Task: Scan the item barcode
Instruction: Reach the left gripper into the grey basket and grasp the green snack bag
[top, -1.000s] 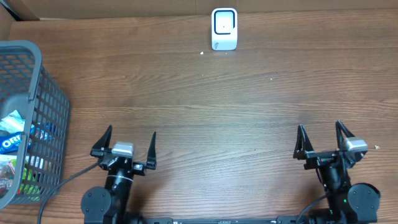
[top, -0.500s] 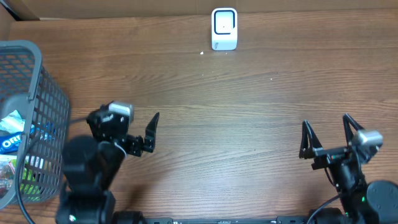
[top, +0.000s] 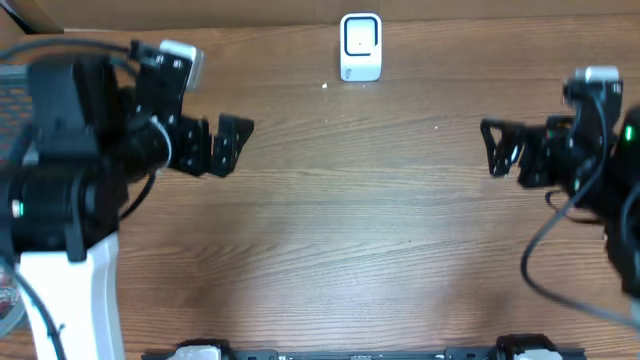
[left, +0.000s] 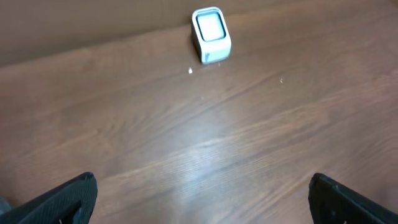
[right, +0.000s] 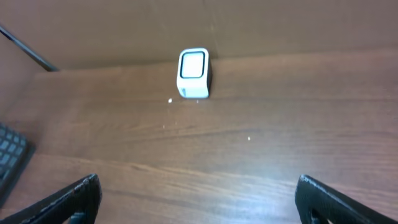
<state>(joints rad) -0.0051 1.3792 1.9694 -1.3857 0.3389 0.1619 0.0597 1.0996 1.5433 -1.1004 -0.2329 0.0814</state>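
Nearest me, the wooden table (top: 350, 250) lay bare across its whole middle, so there was broad open room between the two arms. The left gripper (top: 228, 145) hung over the left side, its jaws spread as wide as I could see and gripping nothing. The right gripper (top: 492, 148) hung over the right side, just as wide apart and just as empty. Both pointed in toward the centre. At the left edge a corner of a grey mesh basket (right: 9, 155) showed. The left arm hid most of it, and I could not make out any item inside. Farther back, the white scanner (top: 360, 45) stood upright at the middle of the far edge, well apart from both grippers. Its window faced the near side, and from above its longer side ran near to far. A small mark sat on its face, too small to read. A white speck (top: 325, 85) lay just left of it. Behind rose a brown board wall (right: 124, 31).
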